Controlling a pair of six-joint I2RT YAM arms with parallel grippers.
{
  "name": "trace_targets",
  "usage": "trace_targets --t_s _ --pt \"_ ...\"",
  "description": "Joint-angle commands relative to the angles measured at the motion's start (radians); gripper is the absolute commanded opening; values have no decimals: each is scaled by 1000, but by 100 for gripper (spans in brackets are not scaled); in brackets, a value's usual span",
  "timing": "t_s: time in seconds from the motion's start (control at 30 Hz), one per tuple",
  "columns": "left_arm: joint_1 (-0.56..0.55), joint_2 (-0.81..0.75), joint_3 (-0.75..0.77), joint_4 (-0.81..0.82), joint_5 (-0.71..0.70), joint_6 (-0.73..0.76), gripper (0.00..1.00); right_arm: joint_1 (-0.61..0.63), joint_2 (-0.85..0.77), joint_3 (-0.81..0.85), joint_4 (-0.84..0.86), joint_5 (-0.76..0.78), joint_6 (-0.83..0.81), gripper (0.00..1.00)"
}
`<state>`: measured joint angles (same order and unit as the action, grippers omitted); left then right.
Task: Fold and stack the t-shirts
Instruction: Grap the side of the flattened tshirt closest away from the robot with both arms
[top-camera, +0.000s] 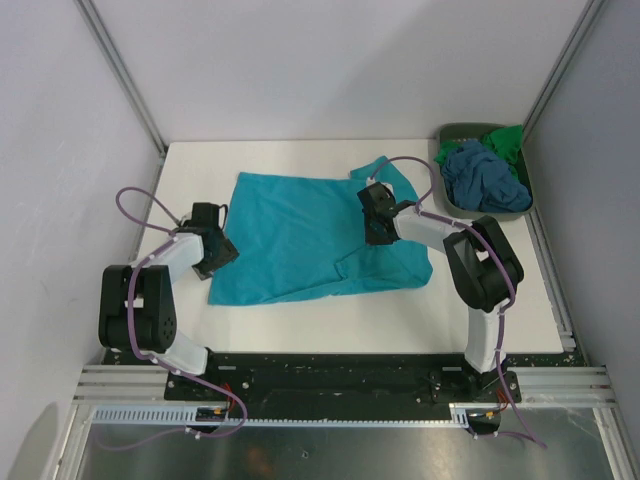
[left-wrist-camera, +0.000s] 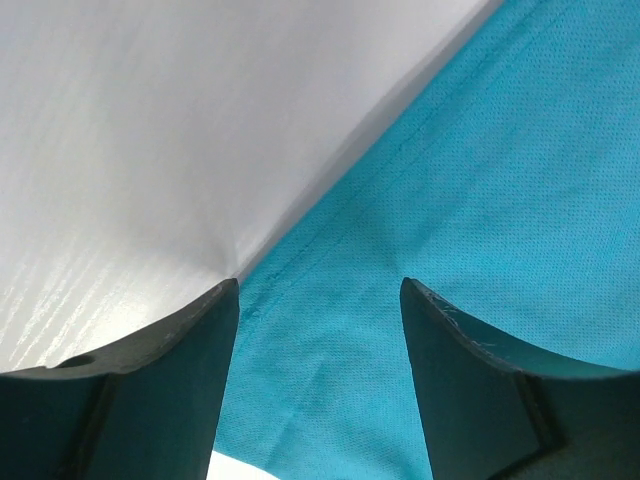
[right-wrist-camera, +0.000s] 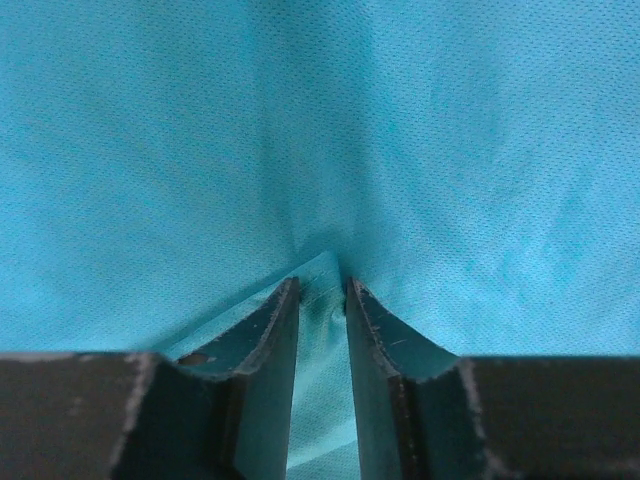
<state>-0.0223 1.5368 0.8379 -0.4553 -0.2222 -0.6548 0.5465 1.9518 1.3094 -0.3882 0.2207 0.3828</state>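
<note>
L gripper jaws apart over teal t-shirt hem; R gripper jaws closing on its fold

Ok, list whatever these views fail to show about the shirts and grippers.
Top view: the bin holds a slate-blue shirt partly covering a green shirt; anything beneath is hidden.
Top view: the right gripper hides its tips under its own wrist.
Right wrist view: teal shirt fills the frame; which part is being pinched is unclear.
Left wrist view: whether the open left gripper touches the cloth.
</note>
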Motion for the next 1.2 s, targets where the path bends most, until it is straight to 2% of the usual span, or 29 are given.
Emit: trace_targets --t_s 0.0,0.17,0.33,0.53,0.77,0.97,1.17 --pt "19 -40 -3 -5 -26 13 71 9 -8 41 -7 19 14 27" --pt "19 -33 7 -5 -13 18 71 19 -50 42 -45 32 29 11" --pt "19 -81 -2 -16 -23 17 71 50 -123 40 -110 64 59 3" --pt "19 -258 -66 -108 -87 -42 73 113 -235 19 -190 119 105 3" --pt "75 -446 -201 -198 -92 -133 71 197 -392 -133 -210 140 196 3" --pt "84 -478 -269 -208 -54 -168 59 243 -487 -246 -176 137 251 3" --pt "84 -472 -282 -206 -52 -194 47 246 -522 -280 -161 144 246 3"
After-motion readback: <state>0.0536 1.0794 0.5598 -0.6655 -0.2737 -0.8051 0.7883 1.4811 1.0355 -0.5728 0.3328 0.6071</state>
